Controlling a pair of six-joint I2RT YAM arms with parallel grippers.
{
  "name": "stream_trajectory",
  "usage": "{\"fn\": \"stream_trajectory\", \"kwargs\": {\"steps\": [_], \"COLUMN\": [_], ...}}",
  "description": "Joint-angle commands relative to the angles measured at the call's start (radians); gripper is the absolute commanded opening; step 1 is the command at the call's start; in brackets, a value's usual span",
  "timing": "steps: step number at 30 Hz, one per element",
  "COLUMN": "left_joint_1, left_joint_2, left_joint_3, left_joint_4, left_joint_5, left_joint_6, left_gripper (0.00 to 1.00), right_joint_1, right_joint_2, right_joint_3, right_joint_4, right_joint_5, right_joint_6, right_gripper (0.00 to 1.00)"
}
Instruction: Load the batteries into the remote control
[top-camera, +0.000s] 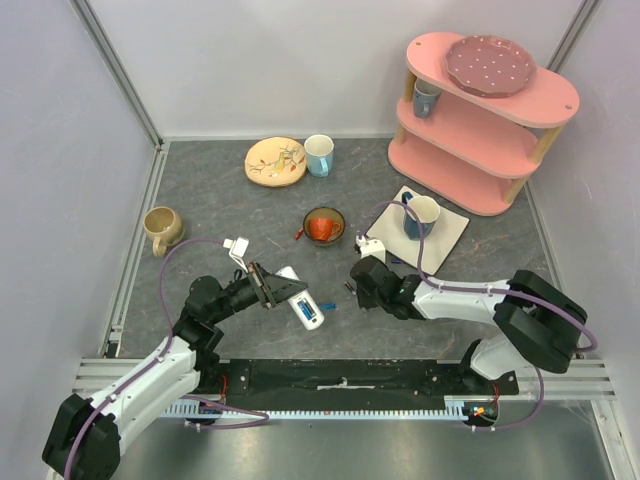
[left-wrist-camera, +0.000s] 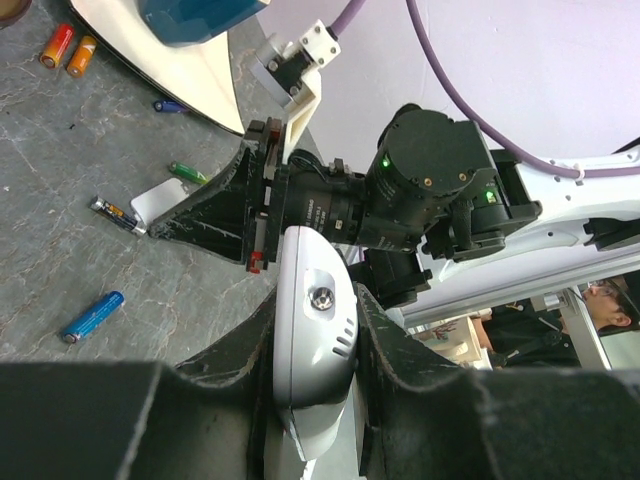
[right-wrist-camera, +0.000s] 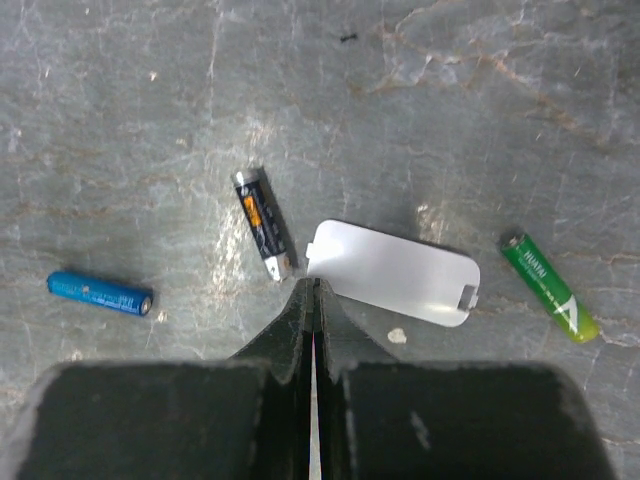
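My left gripper (top-camera: 270, 287) is shut on the white remote control (top-camera: 302, 302) and holds it tilted above the table. In the left wrist view the remote (left-wrist-camera: 312, 345) sits clamped between the two fingers (left-wrist-camera: 230, 395). My right gripper (top-camera: 354, 283) is shut and empty, tips low over the table. In the right wrist view its tips (right-wrist-camera: 315, 290) are beside a black battery (right-wrist-camera: 262, 224) and the white cover piece (right-wrist-camera: 395, 272). A blue battery (right-wrist-camera: 100, 293) lies to the left and a green battery (right-wrist-camera: 548, 288) to the right.
A brown bowl (top-camera: 324, 226) stands behind the grippers. A tan mug (top-camera: 162, 228) is at the left, a plate (top-camera: 275, 161) and a light blue mug (top-camera: 319, 154) at the back. A blue mug on a white cloth (top-camera: 445, 232) and a pink shelf (top-camera: 480, 110) are at the right. Two orange batteries (left-wrist-camera: 68, 50) lie by the cloth.
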Motion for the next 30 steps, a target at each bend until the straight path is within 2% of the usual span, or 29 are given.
{"fn": "stream_trajectory", "kwargs": {"steps": [1,7,10,13,14,17,19,25,30], "left_joint_1": [0.007,0.007,0.007,0.007,0.007,0.007,0.007,0.007,0.007], "left_joint_2": [-0.004,0.009,0.015,0.012,0.011,0.002,0.002,-0.006,-0.015], "left_joint_3": [0.028,0.031,0.024,0.019,0.018,0.015,0.013,0.011,0.011], "left_joint_4": [0.011,0.017,0.033,0.039,0.039,0.036,0.036,0.037,0.020], "left_joint_5": [-0.002,-0.007,-0.008,-0.008,-0.008,-0.011,-0.013,-0.007,-0.007], "left_joint_6": [0.021,0.023,0.016,0.013,0.013,0.013,0.012,0.009,0.015], "left_gripper": [0.02,0.02,0.02,0.02,0.02,0.02,0.02,0.02,0.02], "right_joint_1": [-0.038,-0.087,-0.099,-0.101,-0.101,-0.102,-0.105,-0.139,-0.170], "right_joint_2": [0.047,0.049,0.038,-0.009,-0.025,-0.060,-0.047,0.022,0.045], "right_joint_3": [0.047,0.101,0.119,0.121,0.119,0.119,0.138,0.171,0.170], "right_joint_4": [-0.017,-0.042,-0.050,-0.018,-0.013,-0.013,-0.048,-0.114,-0.116], "right_joint_5": [0.038,0.026,0.006,-0.084,-0.101,-0.134,-0.134,-0.125,-0.164], "right_joint_6": [-0.021,-0.112,-0.164,-0.231,-0.242,-0.283,-0.323,-0.409,-0.428], "right_gripper": [0.00,0.00,0.05,0.24,0.36,0.54,0.60,0.64,0.62]}}
